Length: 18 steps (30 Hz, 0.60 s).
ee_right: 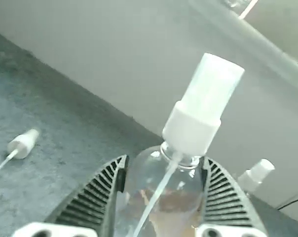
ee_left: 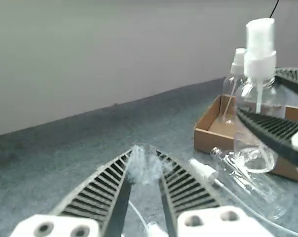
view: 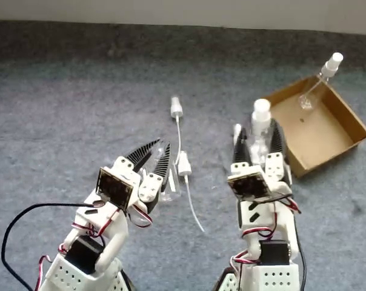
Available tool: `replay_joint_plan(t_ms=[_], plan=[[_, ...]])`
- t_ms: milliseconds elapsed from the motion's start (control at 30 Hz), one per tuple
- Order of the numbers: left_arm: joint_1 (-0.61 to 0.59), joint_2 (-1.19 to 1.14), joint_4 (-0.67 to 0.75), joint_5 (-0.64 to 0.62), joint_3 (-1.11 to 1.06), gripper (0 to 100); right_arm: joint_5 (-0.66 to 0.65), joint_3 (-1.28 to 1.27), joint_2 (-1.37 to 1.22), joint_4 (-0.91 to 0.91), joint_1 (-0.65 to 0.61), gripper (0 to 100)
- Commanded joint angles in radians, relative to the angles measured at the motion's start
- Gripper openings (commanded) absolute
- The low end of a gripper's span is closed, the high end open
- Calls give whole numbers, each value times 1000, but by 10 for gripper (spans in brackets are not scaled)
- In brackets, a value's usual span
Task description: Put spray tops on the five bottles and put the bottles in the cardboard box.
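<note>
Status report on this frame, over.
Right gripper shut on capped bottle. Left gripper shut on bare bottle. One finished bottle in cardboard box. Three loose spray tops on carpet.

No writing, label, brand, number or sign can be read anywhere: not on a bottle (ee_right: 159, 197), not on a spray top (view: 176, 108), not on the cardboard box (view: 322, 130).

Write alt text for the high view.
The right gripper holds a capped bottle beside the cardboard box with a finished bottle inside. The left gripper grips an uncapped bottle; three loose spray tops lie between the arms.
</note>
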State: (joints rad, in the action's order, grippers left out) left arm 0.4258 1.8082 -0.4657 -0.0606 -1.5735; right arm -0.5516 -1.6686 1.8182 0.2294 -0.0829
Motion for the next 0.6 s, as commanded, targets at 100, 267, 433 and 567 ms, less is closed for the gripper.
replay_joint_plan(t_ms=[100, 267, 433, 567], plan=[[-56, 15, -11, 3, -47, 5, 86, 21, 18, -82, 125, 138], [-54, 15, -9, 3, -65, 5, 86, 22, 16, -82, 179, 138], [-51, 15, -6, 5, -97, 5, 86, 31, 15, -82, 222, 138], [-54, 15, -6, 5, -104, 5, 86, 70, 13, -81, 245, 138]])
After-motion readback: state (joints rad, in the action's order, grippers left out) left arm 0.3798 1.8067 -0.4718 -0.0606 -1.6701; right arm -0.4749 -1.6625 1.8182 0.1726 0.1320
